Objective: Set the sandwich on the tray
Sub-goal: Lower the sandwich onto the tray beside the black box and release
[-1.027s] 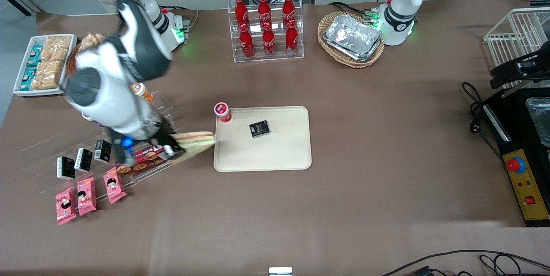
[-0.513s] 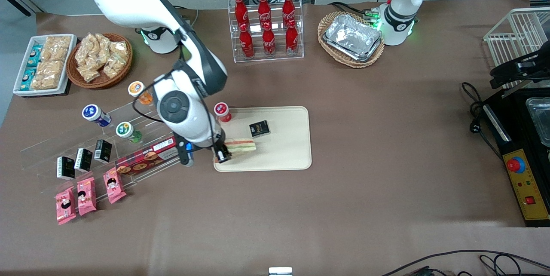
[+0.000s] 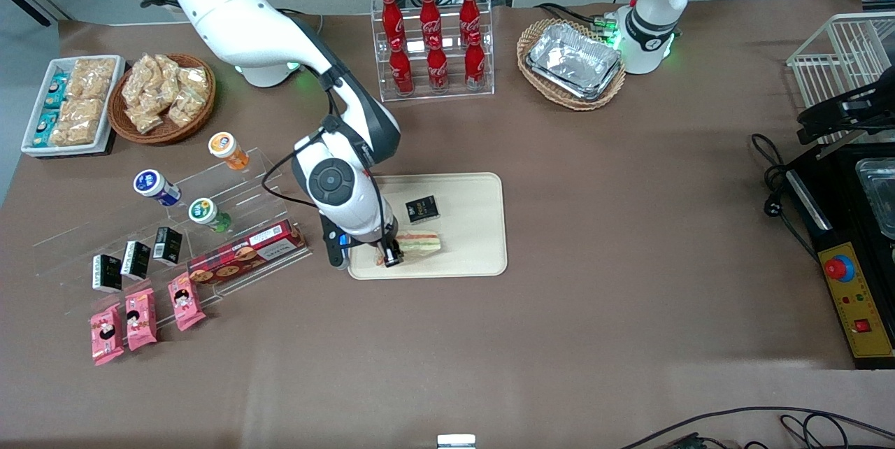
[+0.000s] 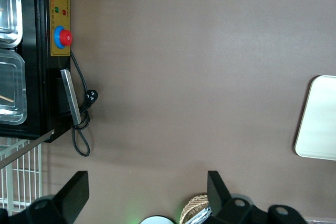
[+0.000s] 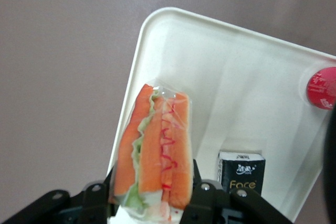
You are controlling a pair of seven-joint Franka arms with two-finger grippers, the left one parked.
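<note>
The cream-beige tray [image 3: 468, 253] lies mid-table; it also shows in the right wrist view [image 5: 210, 77]. My right gripper [image 3: 389, 253] is shut on the clear-wrapped sandwich [image 3: 418, 243] and holds it over the tray's near edge, at the end toward the working arm. In the right wrist view the sandwich [image 5: 155, 150] stands between the fingers [image 5: 202, 190] of the gripper [image 5: 152, 195], above the tray's rim. A small black box [image 3: 422, 209] lies on the tray farther from the camera; it also shows in the right wrist view [image 5: 240, 174].
A red-capped cup [image 5: 321, 87] stands at the tray's corner, hidden by the arm in the front view. A clear stepped stand with a red biscuit box [image 3: 245, 253], small bottles and black boxes lies toward the working arm's end. Pink packets [image 3: 140, 312] lie nearer the camera. Cola bottles [image 3: 433, 43] stand farther away.
My gripper has carried the sandwich from beside the clear stand, across the tray's edge, to over the tray. The arm now hides the red-capped cup in the front view.
</note>
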